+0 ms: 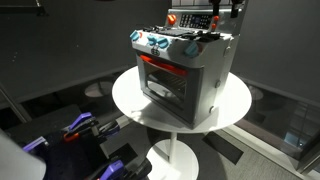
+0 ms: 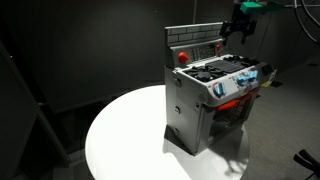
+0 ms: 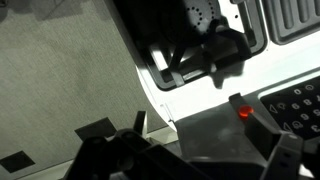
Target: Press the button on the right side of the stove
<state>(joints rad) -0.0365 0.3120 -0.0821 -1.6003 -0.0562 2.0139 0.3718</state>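
Note:
The stove (image 1: 185, 70) is a small grey toy range with a red-orange oven door handle and blue-white knobs. It stands on a round white table (image 1: 130, 100) and shows in both exterior views (image 2: 210, 95). Its dark upright back panel (image 2: 200, 40) carries a red button (image 2: 182, 56). My gripper (image 2: 238, 30) hangs above the panel's right end, clear of the stove; it also shows at the top edge (image 1: 228, 12). In the wrist view the red button (image 3: 245, 111) sits beside a keypad (image 3: 298, 105), with the black burners (image 3: 195, 50) beyond. My fingers (image 3: 205, 150) look spread and hold nothing.
The table (image 2: 130, 130) extends well past the stove on its bare side. Purple and red clamps sit at the robot's base beside the table. Dark walls surround the scene.

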